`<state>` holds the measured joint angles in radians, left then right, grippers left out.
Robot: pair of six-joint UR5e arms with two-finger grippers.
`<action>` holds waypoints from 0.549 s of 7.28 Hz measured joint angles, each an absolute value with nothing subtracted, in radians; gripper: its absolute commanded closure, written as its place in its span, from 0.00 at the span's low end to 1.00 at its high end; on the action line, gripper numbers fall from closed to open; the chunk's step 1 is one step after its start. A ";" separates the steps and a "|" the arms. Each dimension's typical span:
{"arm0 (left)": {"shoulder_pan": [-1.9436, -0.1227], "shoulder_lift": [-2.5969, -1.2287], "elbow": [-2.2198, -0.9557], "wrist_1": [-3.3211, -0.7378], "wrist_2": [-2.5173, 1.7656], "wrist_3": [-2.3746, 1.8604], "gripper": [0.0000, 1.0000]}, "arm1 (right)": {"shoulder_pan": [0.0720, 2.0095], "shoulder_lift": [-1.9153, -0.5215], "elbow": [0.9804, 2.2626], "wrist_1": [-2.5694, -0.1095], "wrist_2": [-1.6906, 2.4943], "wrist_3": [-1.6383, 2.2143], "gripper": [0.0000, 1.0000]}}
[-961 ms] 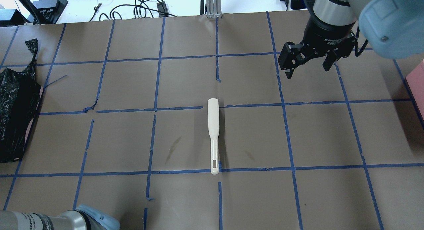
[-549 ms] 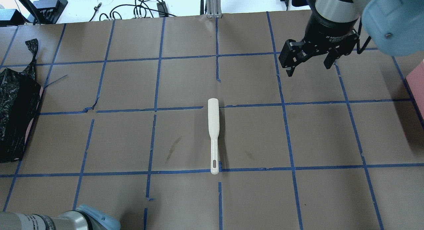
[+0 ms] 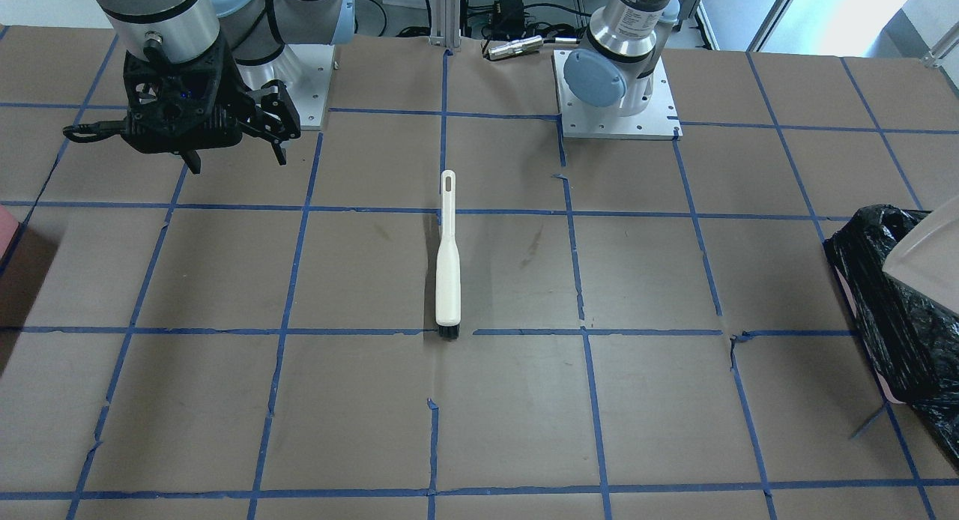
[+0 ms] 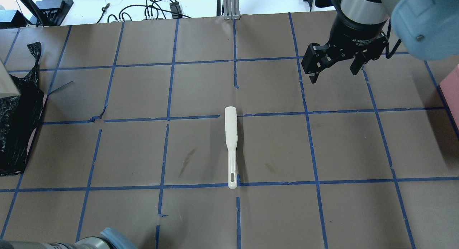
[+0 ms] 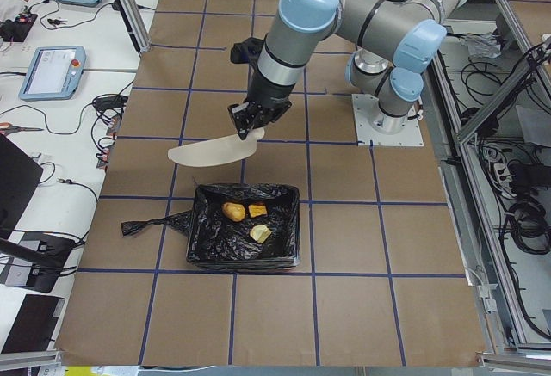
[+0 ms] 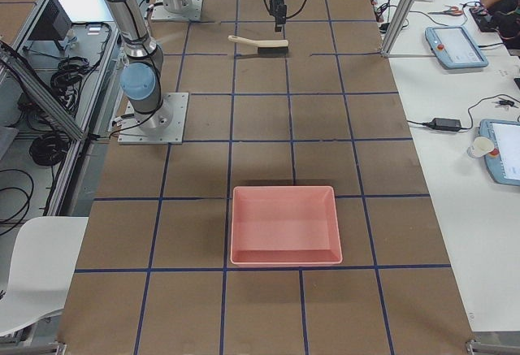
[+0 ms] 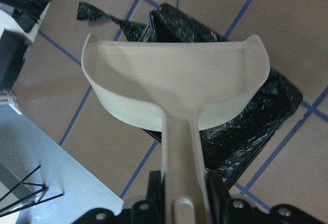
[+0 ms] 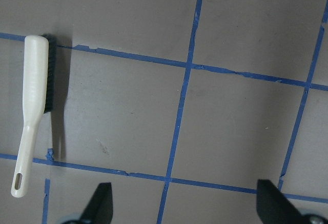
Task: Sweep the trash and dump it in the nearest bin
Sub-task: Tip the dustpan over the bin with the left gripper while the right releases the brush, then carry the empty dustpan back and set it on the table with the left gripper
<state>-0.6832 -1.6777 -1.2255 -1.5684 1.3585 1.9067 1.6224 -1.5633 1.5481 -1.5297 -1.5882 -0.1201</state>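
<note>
Moved: dustpan [image 4: 7,84] has come into sight over the bin [image 4: 16,134].
Left gripper [image 7: 182,193]: fingers pinching the dustpan handle.
Right gripper [image 4: 333,70]: fingers spread, holding nothing.
Trash [image 5: 232,212]: in the bin, ahead of left fingers.
Brush [image 4: 231,141]: well apart from right fingers.

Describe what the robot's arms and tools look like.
The left arm and right arm are silver-grey tubes with pale blue joint caps. The right tool is black, two-fingered, with white lettering on its collar and a black cable. The left tool is black too.
</note>
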 measured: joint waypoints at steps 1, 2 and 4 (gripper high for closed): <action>-0.768 -1.666 -1.240 -1.601 1.356 1.836 0.99 | 1.623 -1.563 1.550 -1.530 -1.588 -0.120 0.00; -0.858 -1.661 -1.266 -1.619 1.354 1.746 0.99 | 1.622 -1.563 1.552 -1.529 -1.589 -0.120 0.00; -1.040 -1.675 -1.331 -1.575 1.354 1.550 0.99 | 1.623 -1.565 1.555 -1.528 -1.589 -0.120 0.00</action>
